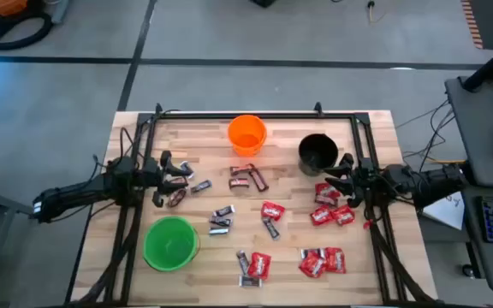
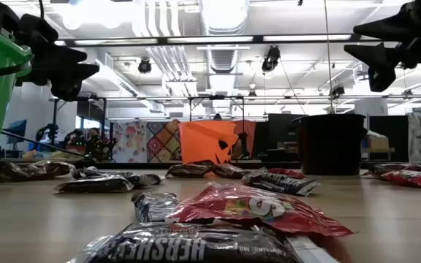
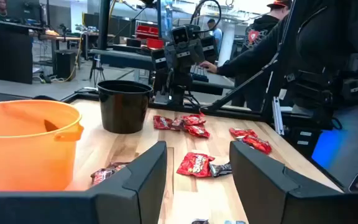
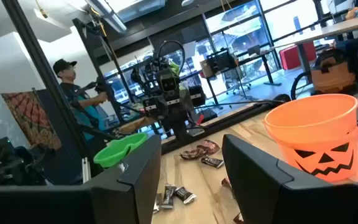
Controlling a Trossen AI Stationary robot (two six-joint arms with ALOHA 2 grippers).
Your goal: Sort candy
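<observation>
High view shows you the candy (image 1: 264, 224) scattered over the wooden table (image 1: 375, 257), nothing yet in a cup. Take the orange bucket (image 1: 246, 134) as your marker: brown bars lie just below it, red packets further out toward the black cup (image 1: 317, 152) and the near edge. Your left gripper (image 1: 178, 181) hovers beside the dark bars, between the orange bucket and the green bucket (image 1: 171, 242); its fingers stand apart, holding nothing. The right gripper (image 1: 339, 181), next to the black cup, is likewise parted and empty. Come straight down on one wrapper (they crowd and overlap), so neighbours aren't dragged. People stand at workstations behind the table.
</observation>
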